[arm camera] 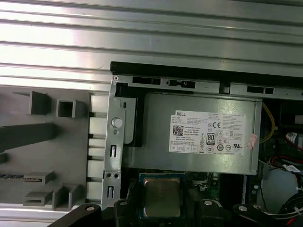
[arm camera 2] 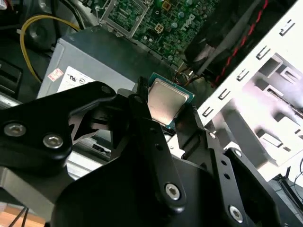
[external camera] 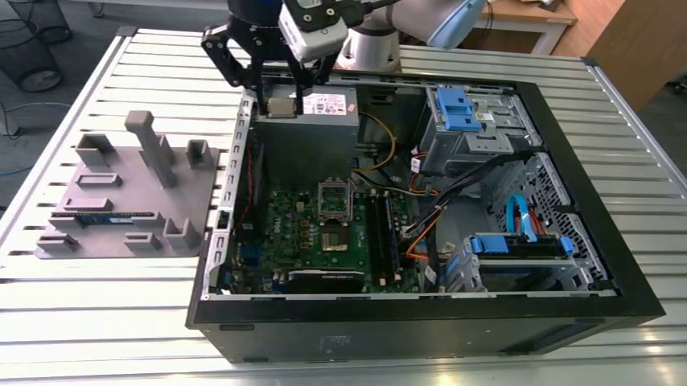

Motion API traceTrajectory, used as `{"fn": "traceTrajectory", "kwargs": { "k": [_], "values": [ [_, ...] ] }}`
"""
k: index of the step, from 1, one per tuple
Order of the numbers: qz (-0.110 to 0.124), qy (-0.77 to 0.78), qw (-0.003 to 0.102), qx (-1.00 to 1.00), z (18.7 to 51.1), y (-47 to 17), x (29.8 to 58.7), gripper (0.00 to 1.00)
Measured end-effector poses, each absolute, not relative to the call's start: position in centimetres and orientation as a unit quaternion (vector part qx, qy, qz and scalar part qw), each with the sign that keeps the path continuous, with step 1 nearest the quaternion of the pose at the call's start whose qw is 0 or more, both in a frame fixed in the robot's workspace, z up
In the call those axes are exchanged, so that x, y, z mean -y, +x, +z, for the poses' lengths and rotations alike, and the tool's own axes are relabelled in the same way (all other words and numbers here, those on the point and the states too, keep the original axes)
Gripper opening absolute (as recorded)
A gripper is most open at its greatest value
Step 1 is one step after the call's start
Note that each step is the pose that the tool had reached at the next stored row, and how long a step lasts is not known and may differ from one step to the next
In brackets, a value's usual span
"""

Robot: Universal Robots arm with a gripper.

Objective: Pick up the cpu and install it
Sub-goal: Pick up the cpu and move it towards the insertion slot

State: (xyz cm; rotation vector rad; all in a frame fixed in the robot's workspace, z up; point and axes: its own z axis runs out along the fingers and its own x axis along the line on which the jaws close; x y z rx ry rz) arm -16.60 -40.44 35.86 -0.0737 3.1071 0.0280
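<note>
Cpu (arm camera 2: 165, 101) is clamped in my gripper (external camera: 281, 98), the jaws closed on its edges and its metal top showing in both wrist views. It hangs just above the grey power supply (arm camera: 203, 132). In the exterior view I see the motherboard socket (external camera: 335, 203) at five o'clock from it, well apart, and the grey tray (external camera: 118, 201) at eight o'clock.

Exterior view: high, off the arm, angled down. It takes in the whole open computer case (external camera: 429, 322) on the slatted worktop (external camera: 96, 322), with the grey tray (external camera: 134, 189) at frame left and the end effector (external camera: 279, 95) upper left of centre.
First wrist view: close, facing straight down on the power-supply box (arm camera: 199, 132).
Second wrist view: closer still, oblique past the black linkage.
Both wrist views share the cpu (arm camera: 162, 197). All three share the power-supply box.
</note>
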Motion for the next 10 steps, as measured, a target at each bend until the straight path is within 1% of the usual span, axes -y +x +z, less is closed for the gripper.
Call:
{"fn": "traceTrajectory", "kwargs": {
  "k": [10],
  "values": [
    [0.009,-0.024,0.017,-1.000,35.8,-13.8,40.4,0.47]
  ]
}}
